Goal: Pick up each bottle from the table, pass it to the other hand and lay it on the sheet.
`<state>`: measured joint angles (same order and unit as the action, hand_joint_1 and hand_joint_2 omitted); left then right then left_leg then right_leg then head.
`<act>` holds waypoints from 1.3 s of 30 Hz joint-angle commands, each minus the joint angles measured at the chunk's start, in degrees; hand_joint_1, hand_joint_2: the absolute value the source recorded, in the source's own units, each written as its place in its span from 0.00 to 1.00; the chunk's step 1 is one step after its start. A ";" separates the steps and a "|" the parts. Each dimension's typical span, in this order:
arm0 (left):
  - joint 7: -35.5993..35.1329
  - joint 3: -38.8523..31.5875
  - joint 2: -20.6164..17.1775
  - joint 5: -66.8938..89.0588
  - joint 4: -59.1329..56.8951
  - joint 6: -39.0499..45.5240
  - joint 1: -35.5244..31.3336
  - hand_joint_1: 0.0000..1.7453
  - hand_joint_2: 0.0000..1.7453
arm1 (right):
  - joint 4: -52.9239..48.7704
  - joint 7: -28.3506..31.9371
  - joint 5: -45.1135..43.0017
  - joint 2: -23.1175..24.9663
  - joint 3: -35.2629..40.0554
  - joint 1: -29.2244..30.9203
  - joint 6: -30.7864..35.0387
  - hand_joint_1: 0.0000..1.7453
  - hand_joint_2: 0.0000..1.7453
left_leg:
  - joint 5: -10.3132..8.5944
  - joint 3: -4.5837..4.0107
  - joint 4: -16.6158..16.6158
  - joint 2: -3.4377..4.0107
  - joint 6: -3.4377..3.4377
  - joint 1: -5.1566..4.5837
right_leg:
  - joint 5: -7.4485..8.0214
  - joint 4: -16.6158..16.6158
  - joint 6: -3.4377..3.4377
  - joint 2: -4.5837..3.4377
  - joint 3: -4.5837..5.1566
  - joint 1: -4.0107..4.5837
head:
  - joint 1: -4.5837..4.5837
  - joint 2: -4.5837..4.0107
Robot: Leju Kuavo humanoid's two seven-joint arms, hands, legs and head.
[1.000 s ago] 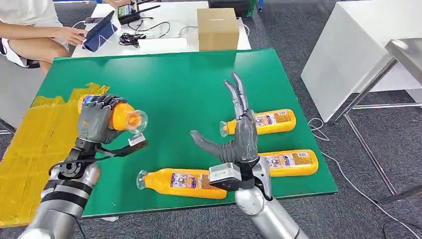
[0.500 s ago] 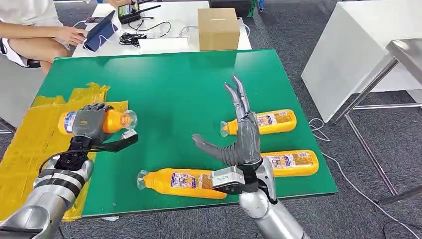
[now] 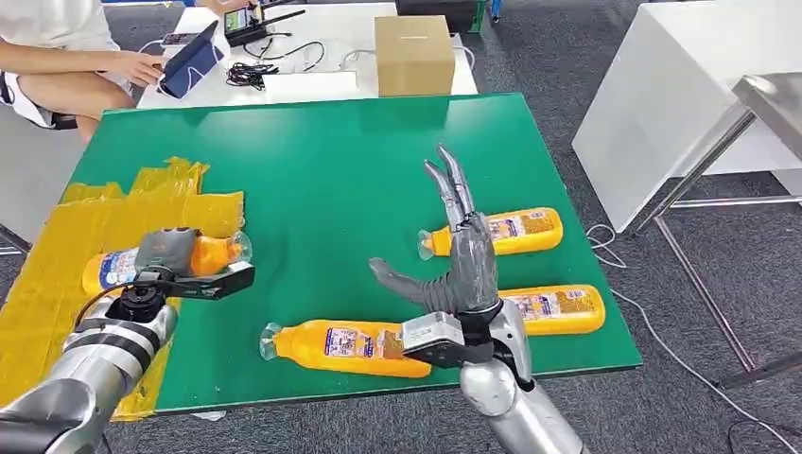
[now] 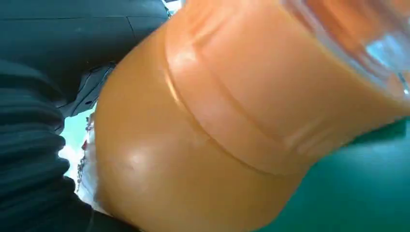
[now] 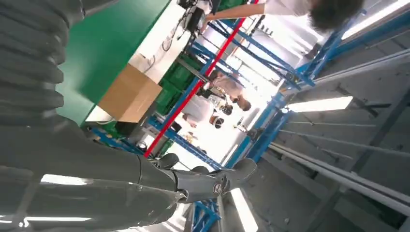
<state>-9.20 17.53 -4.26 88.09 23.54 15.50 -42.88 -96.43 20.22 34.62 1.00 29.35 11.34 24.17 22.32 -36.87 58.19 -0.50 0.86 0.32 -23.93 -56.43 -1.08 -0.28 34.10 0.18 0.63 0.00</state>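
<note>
Person: a seated person [image 3: 57,57] is seen at the far left, one hand laid by a blue tablet [image 3: 189,64] on the white table [image 3: 312,85].
Yellow sheet: the yellow sheet [image 3: 85,227] is spread over the left part of the green table [image 3: 331,161].
Held bottle: an orange bottle [image 3: 118,266] is held on its side low over the sheet, its clear cap turned toward the middle of the table; whether it touches the sheet cannot be told. In the left wrist view its orange body [image 4: 232,125] is seen very close.
Left hand: the left hand [image 3: 163,253] is wrapped over the top of the held bottle and grips it.
Front bottle: a second bottle [image 3: 345,346] is laid on its side near the front edge of the green table, cap to the left.
Right hand: the right hand [image 3: 461,251] is raised upright over the table, fingers stretched and apart, thumb out to the left, nothing held. In the right wrist view its fingers [image 5: 203,183] are seen extended.
Right bottles: two more bottles are laid on their sides behind the right hand, the farther one [image 3: 506,231] and the nearer one [image 3: 553,309].
Box: a cardboard box [image 3: 413,54] is stood on the white table beyond the green table.
</note>
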 commanded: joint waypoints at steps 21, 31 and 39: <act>3.59 -5.87 2.55 -7.27 -3.70 7.39 1.07 0.00 1.00 | 6.26 -1.93 1.01 -1.09 1.02 2.52 -6.84 0.00 1.00 | 0.07 0.17 -0.03 0.02 -0.01 -0.02 | -0.06 0.04 -0.03 -0.01 -0.20 -0.02 | 0.02 0.00; 15.69 -12.98 4.93 -20.10 2.24 13.43 3.71 0.00 1.00 | 6.81 -2.06 1.78 -1.29 1.06 1.36 -6.20 0.00 1.00 | 0.07 0.17 -0.03 -0.01 -0.01 -0.02 | -0.06 0.05 -0.04 0.02 -0.20 -0.02 | 0.02 0.00; 45.89 -21.47 6.03 -74.22 35.49 -22.38 20.60 0.00 1.00 | 12.49 1.98 0.44 -7.69 10.79 5.45 -16.29 0.00 1.00 | 0.10 0.18 -0.07 0.25 0.00 -0.02 | -0.01 0.11 -0.04 -0.21 -0.16 -0.02 | 0.00 0.00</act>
<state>30.79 2.70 0.90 37.21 33.61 10.36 -33.70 -91.53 17.62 37.24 -0.35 30.84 11.97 14.16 22.33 -36.88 58.19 -0.49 0.86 0.31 -23.94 -56.43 -1.08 -0.28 34.08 0.17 0.63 0.00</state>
